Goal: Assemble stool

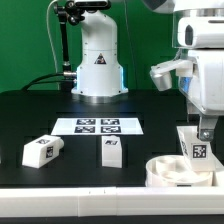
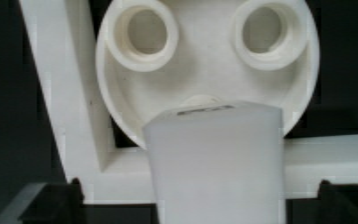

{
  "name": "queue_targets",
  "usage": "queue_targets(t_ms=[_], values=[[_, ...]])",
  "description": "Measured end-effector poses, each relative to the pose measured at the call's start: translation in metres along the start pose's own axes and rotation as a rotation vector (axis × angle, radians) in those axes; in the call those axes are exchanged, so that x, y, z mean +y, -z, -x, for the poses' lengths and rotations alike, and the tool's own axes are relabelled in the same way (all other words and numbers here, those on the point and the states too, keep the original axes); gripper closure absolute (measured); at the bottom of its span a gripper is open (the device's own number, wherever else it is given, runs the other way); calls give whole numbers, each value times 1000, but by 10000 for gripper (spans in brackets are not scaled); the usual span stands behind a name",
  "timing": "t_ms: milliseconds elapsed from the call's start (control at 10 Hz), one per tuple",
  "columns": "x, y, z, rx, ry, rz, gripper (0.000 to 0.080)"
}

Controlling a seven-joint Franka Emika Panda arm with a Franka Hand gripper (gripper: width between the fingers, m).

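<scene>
The round white seat (image 1: 172, 172) lies on the black table at the exterior view's lower right. In the wrist view it (image 2: 202, 75) shows its underside with two round sockets. My gripper (image 1: 203, 128) is shut on a white tagged leg (image 1: 197, 149) and holds it upright over the seat's near part. In the wrist view the leg (image 2: 220, 150) stands between my dark fingers (image 2: 48, 203), its end at the seat's rim. Two more tagged legs lie loose on the table, one at the left (image 1: 42, 150) and one in the middle (image 1: 111, 152).
The marker board (image 1: 98, 126) lies flat behind the loose legs. The arm's white base (image 1: 98, 60) stands at the back. A white angled wall (image 2: 60, 110) runs along the seat's side and under it in the wrist view.
</scene>
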State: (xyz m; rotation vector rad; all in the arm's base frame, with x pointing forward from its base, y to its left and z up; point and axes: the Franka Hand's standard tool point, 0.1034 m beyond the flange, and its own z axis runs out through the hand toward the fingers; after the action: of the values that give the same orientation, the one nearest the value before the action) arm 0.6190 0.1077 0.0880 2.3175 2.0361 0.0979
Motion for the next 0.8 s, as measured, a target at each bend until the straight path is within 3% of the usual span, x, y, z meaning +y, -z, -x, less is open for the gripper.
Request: queue_targets(t_ms=[200,300,400,500,800], values=[[0,0,0,0,-1,-1,159],[0,0,0,0,-1,-1,391],[0,0,1,0,-10,0,391],[0,0,1,0,-37,-1,468],[0,0,0,2,-181,-2,468]])
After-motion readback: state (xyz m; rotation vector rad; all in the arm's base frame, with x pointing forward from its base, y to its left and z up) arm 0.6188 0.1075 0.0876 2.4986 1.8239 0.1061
